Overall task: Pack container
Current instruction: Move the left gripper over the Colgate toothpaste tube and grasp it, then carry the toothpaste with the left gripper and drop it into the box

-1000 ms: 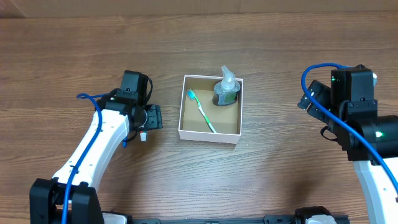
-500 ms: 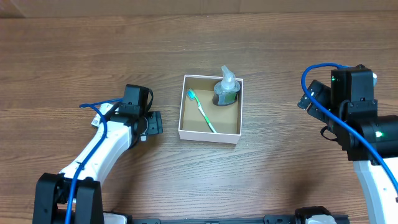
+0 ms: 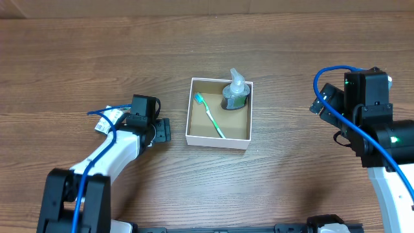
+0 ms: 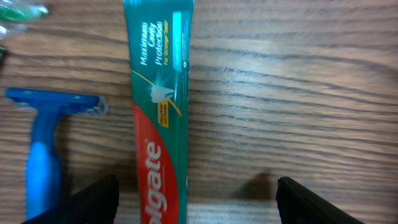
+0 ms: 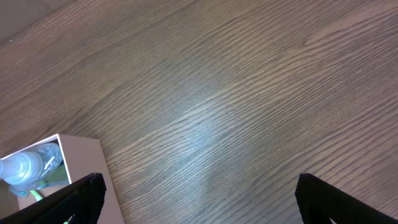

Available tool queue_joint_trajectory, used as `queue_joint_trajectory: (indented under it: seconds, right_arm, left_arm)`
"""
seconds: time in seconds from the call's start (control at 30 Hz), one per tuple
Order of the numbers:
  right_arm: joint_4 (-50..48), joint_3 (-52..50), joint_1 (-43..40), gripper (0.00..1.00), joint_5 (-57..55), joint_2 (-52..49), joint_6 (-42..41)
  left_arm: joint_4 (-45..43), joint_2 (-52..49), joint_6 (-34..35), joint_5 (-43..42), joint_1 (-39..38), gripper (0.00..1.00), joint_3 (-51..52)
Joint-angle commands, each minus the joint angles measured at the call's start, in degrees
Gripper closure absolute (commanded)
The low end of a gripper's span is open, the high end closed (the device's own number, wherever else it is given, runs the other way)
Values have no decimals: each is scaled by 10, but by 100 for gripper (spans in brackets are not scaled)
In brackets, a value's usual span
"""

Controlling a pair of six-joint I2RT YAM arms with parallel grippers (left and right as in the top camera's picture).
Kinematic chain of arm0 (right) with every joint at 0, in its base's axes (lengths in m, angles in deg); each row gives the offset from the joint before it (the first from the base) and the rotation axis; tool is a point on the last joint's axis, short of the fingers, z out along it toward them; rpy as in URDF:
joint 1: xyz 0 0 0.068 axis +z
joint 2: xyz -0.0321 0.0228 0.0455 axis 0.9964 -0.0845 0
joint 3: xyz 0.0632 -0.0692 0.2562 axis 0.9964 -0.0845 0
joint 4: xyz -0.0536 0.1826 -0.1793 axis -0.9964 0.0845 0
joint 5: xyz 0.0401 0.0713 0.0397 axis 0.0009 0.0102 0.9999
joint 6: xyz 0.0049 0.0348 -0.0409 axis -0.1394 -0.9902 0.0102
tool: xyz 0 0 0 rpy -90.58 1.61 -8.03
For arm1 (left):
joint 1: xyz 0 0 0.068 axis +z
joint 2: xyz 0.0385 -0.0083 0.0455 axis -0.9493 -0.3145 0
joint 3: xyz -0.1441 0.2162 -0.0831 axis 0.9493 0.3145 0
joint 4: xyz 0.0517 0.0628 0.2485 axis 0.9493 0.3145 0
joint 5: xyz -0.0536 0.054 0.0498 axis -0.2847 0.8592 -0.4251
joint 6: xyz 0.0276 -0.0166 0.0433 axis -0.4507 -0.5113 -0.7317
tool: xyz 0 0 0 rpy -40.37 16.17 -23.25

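The container point(image 3: 218, 141), a square white-walled box with a brown inside, sits mid-table and holds a green toothbrush point(image 3: 210, 116) and a clear pump bottle point(image 3: 235, 94). My left gripper point(image 3: 158, 131) is just left of the box. In the left wrist view it is open point(image 4: 199, 208), low over a green and red Colgate toothpaste tube point(image 4: 158, 124) that lies between its fingers. A blue razor point(image 4: 43, 143) lies beside the tube. My right gripper point(image 5: 211, 199) is open and empty to the right of the box, whose corner point(image 5: 74, 155) shows with the bottle point(image 5: 25, 165).
A small clear and green object point(image 4: 22, 12) lies at the top left of the left wrist view. The right arm point(image 3: 365, 113) stands over bare wood well right of the box. In the overhead view the left arm hides the tube and razor.
My left arm has settled lower, with its gripper still left of the box. The right arm and the box contents have not moved.
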State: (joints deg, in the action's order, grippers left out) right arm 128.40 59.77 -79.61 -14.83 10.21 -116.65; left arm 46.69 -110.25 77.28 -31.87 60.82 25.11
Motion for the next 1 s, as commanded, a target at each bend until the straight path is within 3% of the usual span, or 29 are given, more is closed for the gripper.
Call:
queue_joint_trajectory:
  seconds: [0.0, 0.23, 0.3, 0.37, 0.63, 0.73, 0.97]
  right_arm:
    - [-2, 9, -3, 0, -4, 5, 0]
    - [-2, 9, -3, 0, -4, 5, 0]
    - [-2, 9, -3, 0, -4, 5, 0]
    - [-2, 9, -3, 0, -4, 5, 0]
    - [-2, 9, -3, 0, -4, 5, 0]
    - [-2, 9, -3, 0, -4, 5, 0]
    - [-2, 9, -3, 0, -4, 5, 0]
  left_arm:
    - [-12, -38, -9, 7, 0, 23, 5]
    - [-12, -43, -9, 7, 0, 49, 5]
    - [-10, -43, -9, 7, 0, 65, 4]
    - [-6, -43, -9, 7, 0, 70, 4]
    - [10, -38, -9, 7, 0, 78, -9]
    - [41, -22, -9, 7, 0, 86, -38]
    - [139, 35, -2, -9, -1, 88, -133]
